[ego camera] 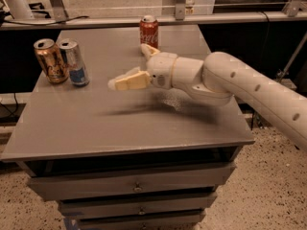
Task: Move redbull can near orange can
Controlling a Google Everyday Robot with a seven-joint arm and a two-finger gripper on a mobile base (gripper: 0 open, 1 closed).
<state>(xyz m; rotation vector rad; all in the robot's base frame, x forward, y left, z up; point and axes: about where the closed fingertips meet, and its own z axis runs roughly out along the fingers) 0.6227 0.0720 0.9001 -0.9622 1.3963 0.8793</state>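
The redbull can (76, 63), slim, blue and silver, stands upright at the table's far left. It touches or nearly touches the golden-orange can (50, 60) on its left. My gripper (127, 65) hovers above the table to the right of both cans, well apart from them. It is open and empty, one cream finger (128, 80) pointing left and the other (148, 50) pointing toward the back.
A red cola can (149, 31) stands at the back middle of the grey table (120, 128), just behind my gripper. My white arm (240, 87) reaches in from the right. Drawers sit below the tabletop. A dark gap lies left of the table.
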